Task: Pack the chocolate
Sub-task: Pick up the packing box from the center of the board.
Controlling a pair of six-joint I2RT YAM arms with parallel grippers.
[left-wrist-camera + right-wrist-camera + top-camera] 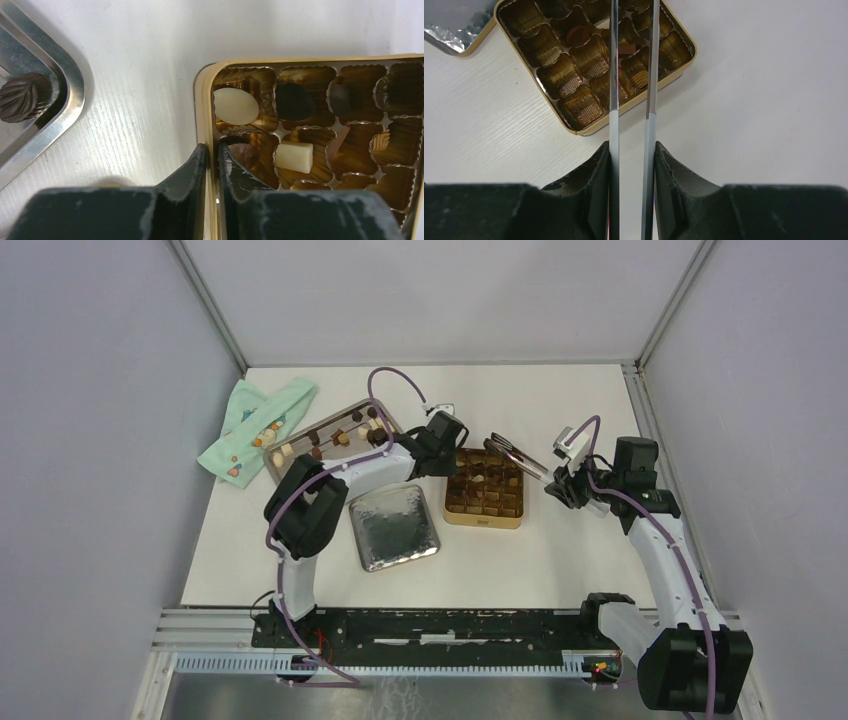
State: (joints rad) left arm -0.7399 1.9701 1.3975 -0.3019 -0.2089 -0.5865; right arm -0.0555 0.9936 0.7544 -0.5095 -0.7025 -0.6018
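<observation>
Two arms work at one gold tin point(482, 522). Nearest the bases, the tin's lid point(393, 528) lies silvery face up, just beside the tin on its near-left side. It is set aside so that the cells are open to reach.

Right gripper point(632, 155): the fingers are clenched on a pair of metal tongs point(613, 130). The two blades stand apart and reach out over the tin. Slim blades presumably suit cells too narrow for the fingers themselves. Whether a piece sits between the tips cannot be told, as they run out of the wrist view.

Left gripper point(212, 162): the fingers point(197, 170) straddle the tin's left wall near its far corner, one outside over the table, one inside a cell. They are pinched on the rim. This is judged a bracing hold that keeps the tin from sliding under the tongs.

Only a few cells hold chocolate point(342, 438): a white oval piece point(235, 106), a white block point(295, 155) and some dark pieces. Most cells are bare. The bulk lies beyond on the steel tray point(75, 90). Packing is judged to be at an early stage.
</observation>
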